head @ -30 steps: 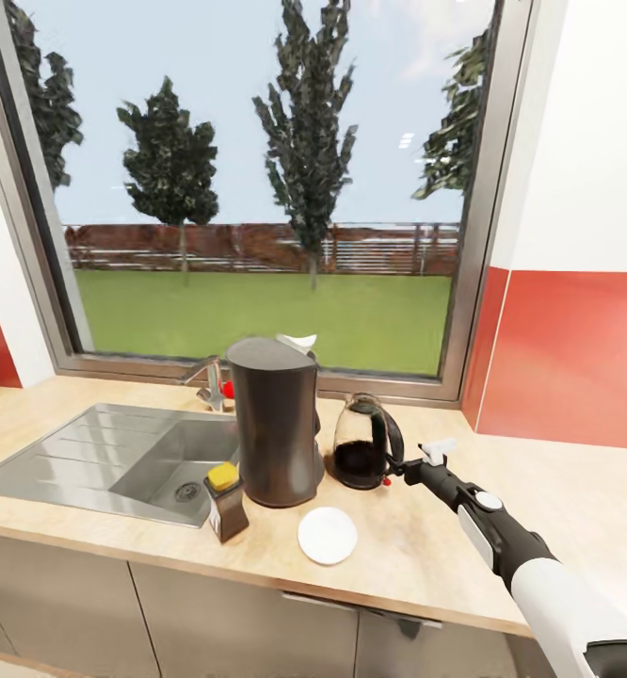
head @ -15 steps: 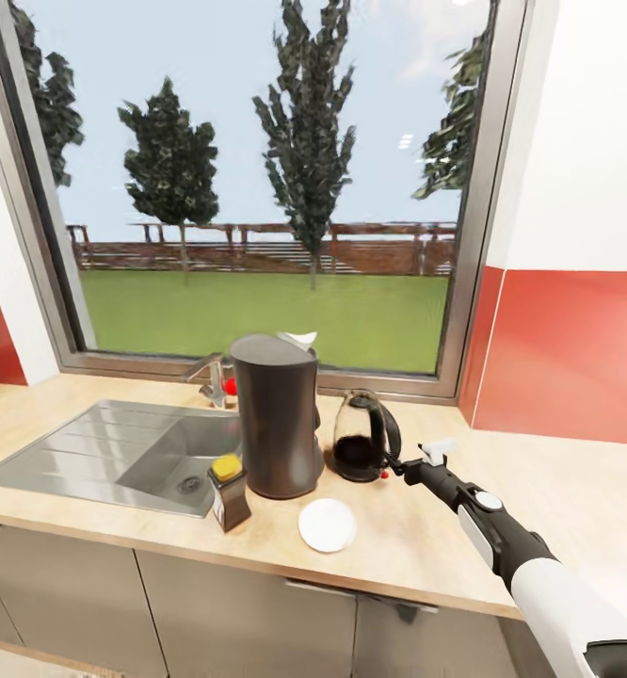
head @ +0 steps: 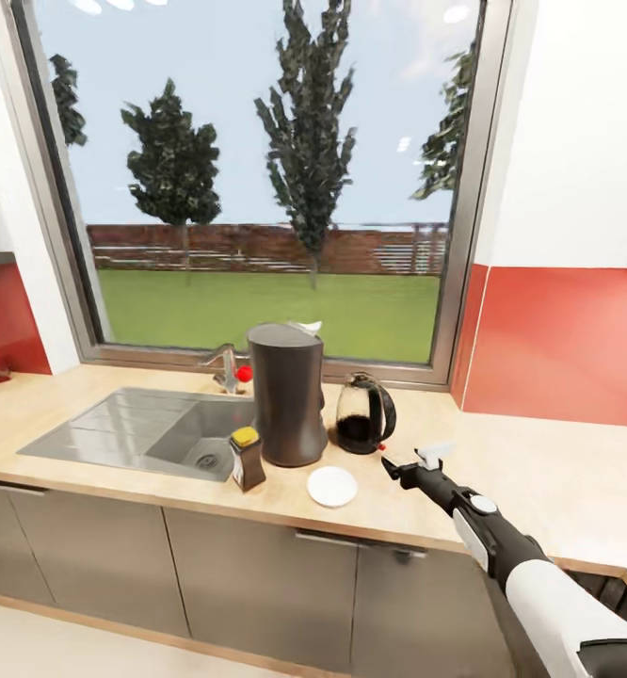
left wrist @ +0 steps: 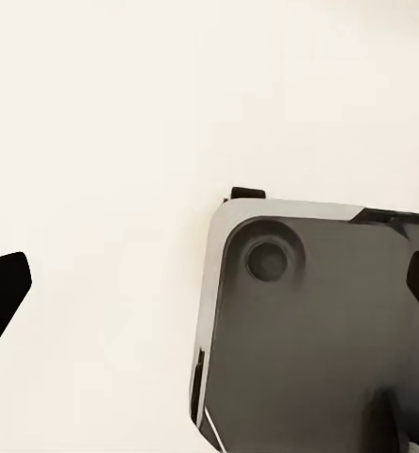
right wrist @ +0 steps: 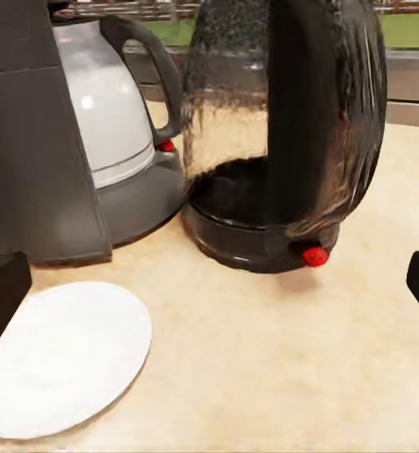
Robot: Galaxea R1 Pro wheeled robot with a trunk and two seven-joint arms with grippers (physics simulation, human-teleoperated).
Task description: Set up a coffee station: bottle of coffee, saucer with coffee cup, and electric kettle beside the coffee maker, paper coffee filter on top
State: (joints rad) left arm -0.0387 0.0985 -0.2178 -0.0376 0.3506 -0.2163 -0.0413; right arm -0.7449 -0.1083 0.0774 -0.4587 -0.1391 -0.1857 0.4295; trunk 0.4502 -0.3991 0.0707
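Black and empty, the right gripper [head: 390, 465] hangs just above the tabletop [head: 539, 471] with its jaws spread wide — in the right wrist view its two fingertips [right wrist: 2, 293] sit at opposite edges of the picture with nothing between them. A second ago it was right up at the kettle's [head: 363, 425] handle; now it stands a little apart from it, so the kettle looks released and set down beside the coffee maker [head: 288, 394]. The whole head view has also widened and drawn back, showing more cabinet fronts and floor, which I read as the robot backing away rather than the things moving.

The left gripper [left wrist: 209, 293] is also spread, one dark fingertip at each side of its wrist view, holding nothing, over a pale surface and a grey part of the robot.

Around the coffee maker the station is nearly made up: the kettle just beside it on the right, the saucer [head: 332, 486] in front, bare, the coffee bottle [head: 248, 458] with its yellow lid near its left, by the sink [head: 116, 428]. Something small and white peeks over the coffee maker's top — possibly the filter, too small to tell. By my judgement the cup for the saucer is what remains.

No brand or writing can be read; the bottle's label is too small, and the kettle shows a red dot, no text.
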